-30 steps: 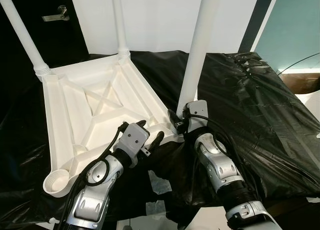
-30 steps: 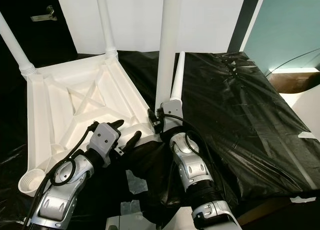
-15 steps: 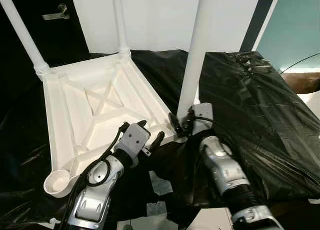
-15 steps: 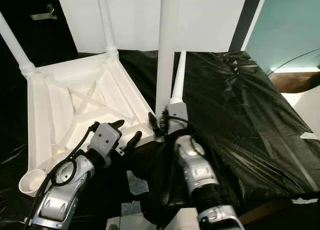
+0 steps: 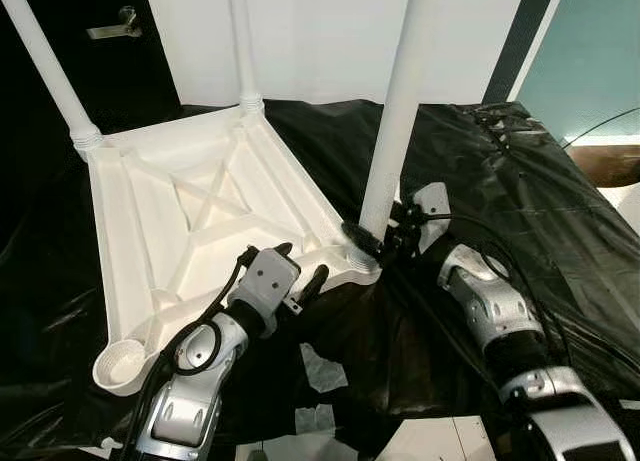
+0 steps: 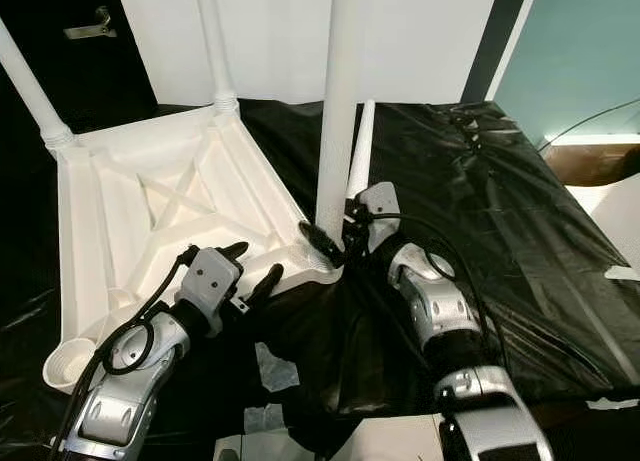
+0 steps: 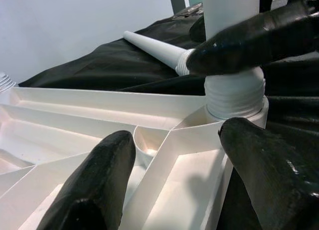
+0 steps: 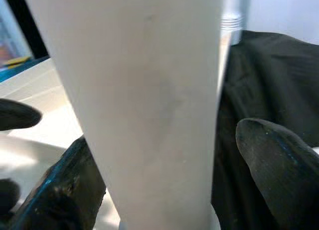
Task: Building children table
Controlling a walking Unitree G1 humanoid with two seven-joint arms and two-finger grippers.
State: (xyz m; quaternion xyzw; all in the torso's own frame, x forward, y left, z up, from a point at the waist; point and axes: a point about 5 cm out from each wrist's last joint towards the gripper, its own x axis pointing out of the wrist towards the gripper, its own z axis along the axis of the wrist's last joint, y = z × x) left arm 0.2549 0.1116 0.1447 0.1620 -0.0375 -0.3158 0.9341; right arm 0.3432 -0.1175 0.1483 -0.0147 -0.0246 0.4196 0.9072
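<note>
Upturned white table top (image 5: 200,221) lying on black sheet (image 5: 520,211), two legs upright at far corners. Right gripper (image 5: 375,243) fingers open round third leg (image 5: 400,111) at its near-corner socket. Left gripper (image 5: 300,266) fingers spread wide, straddling table's near edge; spare leg (image 6: 362,146) lying on sheet behind.

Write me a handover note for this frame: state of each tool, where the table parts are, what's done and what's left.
Right tool: fingers around the base of the near leg standing in its corner socket.
Left tool: open, at the tabletop's near edge.
Tabletop lies upside down on black sheeting.
Done: two far legs standing in their sockets.
Left: finish seating the near leg; fit the spare leg, lying on the sheeting, into the empty socket.
</note>
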